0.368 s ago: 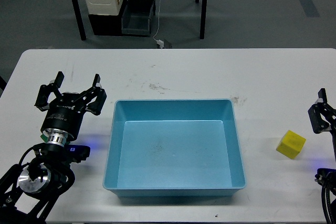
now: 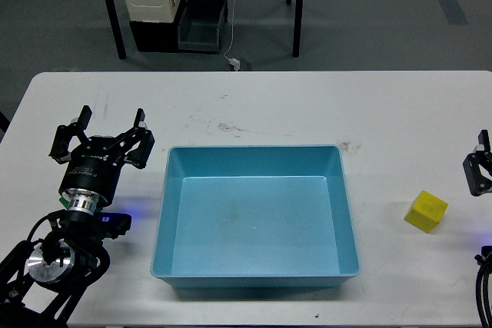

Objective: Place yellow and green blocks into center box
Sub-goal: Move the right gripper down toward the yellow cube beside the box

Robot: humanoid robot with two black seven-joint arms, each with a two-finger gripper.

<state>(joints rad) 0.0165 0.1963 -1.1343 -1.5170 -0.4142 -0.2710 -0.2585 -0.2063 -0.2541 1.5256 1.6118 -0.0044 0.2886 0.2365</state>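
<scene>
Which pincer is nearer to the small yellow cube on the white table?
Right. The right pincer is just beside the small yellow cube, at the table's right edge. The left pincer is far across the blue plastic box.

Honestly can't read any text, label or number anywhere here, everything's plain or too small and blurry to make out.
</scene>
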